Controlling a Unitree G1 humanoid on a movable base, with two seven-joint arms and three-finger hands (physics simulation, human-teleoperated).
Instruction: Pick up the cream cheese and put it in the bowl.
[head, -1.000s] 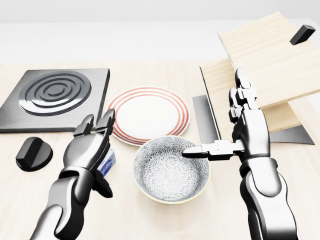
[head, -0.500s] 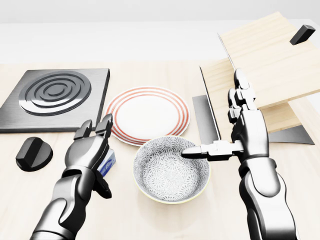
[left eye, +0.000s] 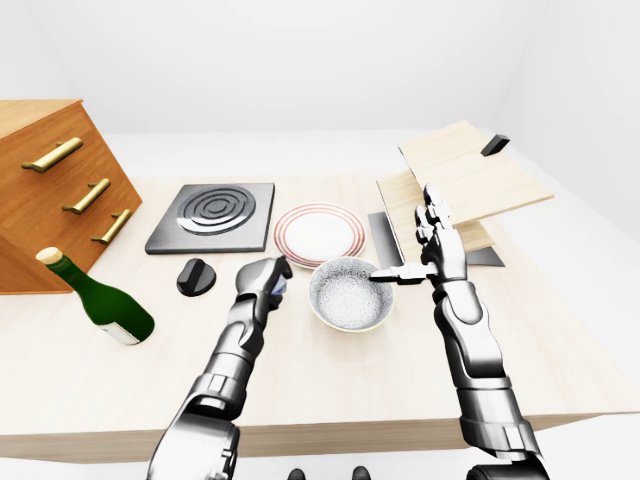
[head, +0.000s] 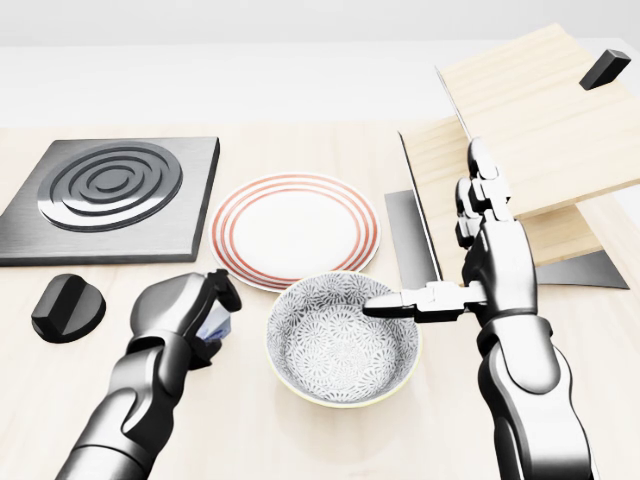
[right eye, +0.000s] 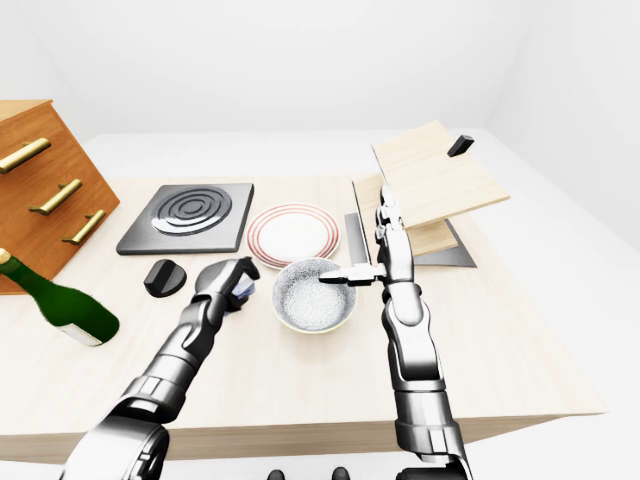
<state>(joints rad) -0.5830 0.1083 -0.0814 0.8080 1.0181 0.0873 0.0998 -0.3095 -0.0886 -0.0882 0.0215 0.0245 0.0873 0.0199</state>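
Both hands low, left fingers (head: 215, 290) curled round cream cheese (head: 213, 326), right fingers (head: 480, 190) spread beside bowl (head: 343, 340)

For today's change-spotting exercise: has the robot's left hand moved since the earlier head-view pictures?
Yes. The left hand has curled its fingers shut around the cream cheese; its fingertips have drawn down the view, away from the striped plate.

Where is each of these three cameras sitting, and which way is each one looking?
Head view: on the robot's head, looking steeply down at the bowl; left hand and right hand show.
Left-eye view: on the head, wider, showing the table, bottle, drawers and both arms.
Right-eye view: nearly the same picture, taken slightly to the right.
All share bowl, plate and hob.
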